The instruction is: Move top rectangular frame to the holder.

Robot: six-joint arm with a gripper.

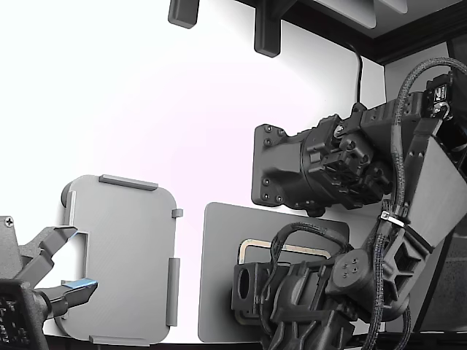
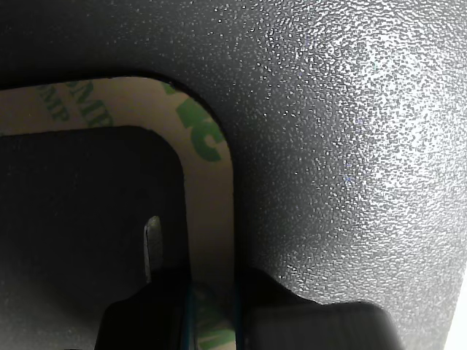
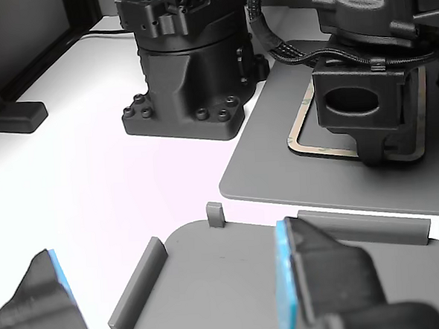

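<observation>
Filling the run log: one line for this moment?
gripper down on mat | jaws straddle frame edge | frame on mat | holder empty

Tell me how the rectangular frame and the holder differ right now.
The rectangular frame is a thin beige outline with a hollow centre; the holder is a solid grey tray.
The frame lies flat with no raised parts; the holder has raised tabs along its edges.
The frame lies on the dark mat with the end effector down at its edge; the holder sits apart, directly on the white table, with nothing in it.
Both are rounded rectangles.
</observation>
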